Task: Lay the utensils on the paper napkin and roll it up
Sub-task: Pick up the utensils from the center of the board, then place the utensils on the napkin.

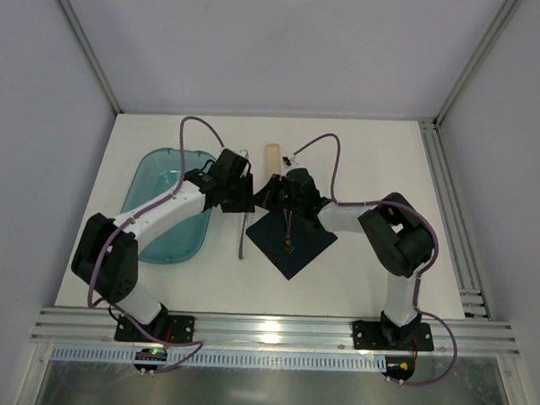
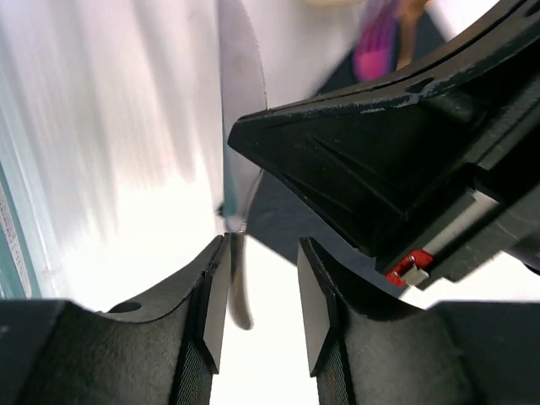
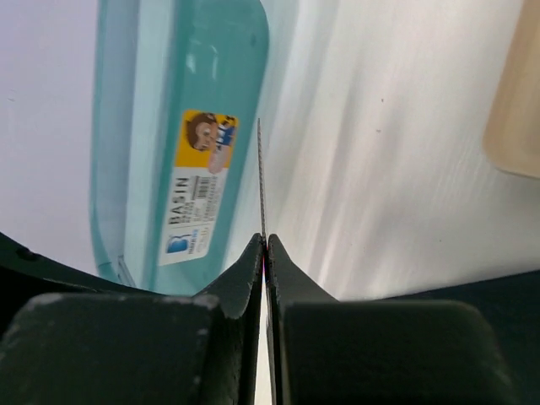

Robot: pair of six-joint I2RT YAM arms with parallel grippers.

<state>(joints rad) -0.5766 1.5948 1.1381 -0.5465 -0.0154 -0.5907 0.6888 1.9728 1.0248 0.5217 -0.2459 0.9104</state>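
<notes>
Tub (image 1: 167,207): fills the 9 o'clock side of the desk (image 1: 379,162); raised wall blocks any low pass.
Centre: crowded at 12 o'clock of the napkin (image 1: 308,249), left gripper (image 2: 261,291) and right gripper (image 3: 264,253) almost touching.
Knife (image 1: 244,237): in the narrow lane between tub and napkin, blade pinched in the right jaws, handle between the parted left jaws.
Wooden block (image 1: 272,158): at 12 o'clock, just beyond both grippers.
Free room: far strip from 1 to 2 o'clock; near strip at 6 o'clock, between napkin and arm bases.
</notes>
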